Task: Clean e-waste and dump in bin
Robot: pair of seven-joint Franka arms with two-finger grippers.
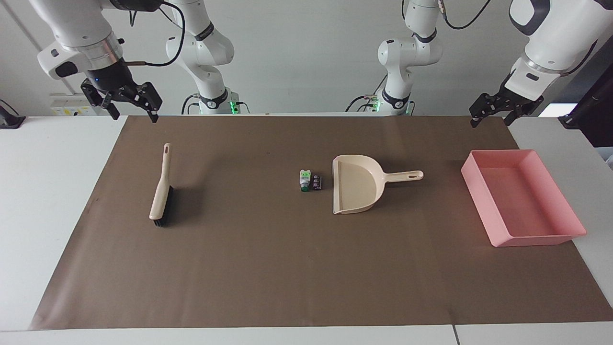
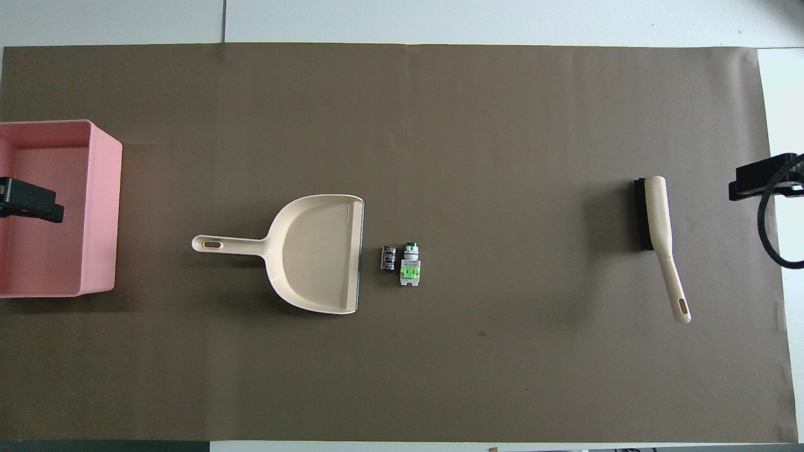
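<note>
Two e-waste parts [image 1: 310, 181] beside dustpan [image 1: 355, 184], well apart from both empty, spread claws: left [image 1: 490, 120]; right [image 1: 132, 115].

E-waste: 2 tiny parts lying flat mid-mat, side by side, touching or nearly so. White-and-green part [image 1: 304, 180] w/ dark green tip pointing away from robots. Black part [image 1: 316, 182] w/ white marks, on the side toward left arm's end. Pink bin [image 1: 565, 195]: shallow rectangular tray, low walls, upright, empty, at left arm's end of table.
</note>
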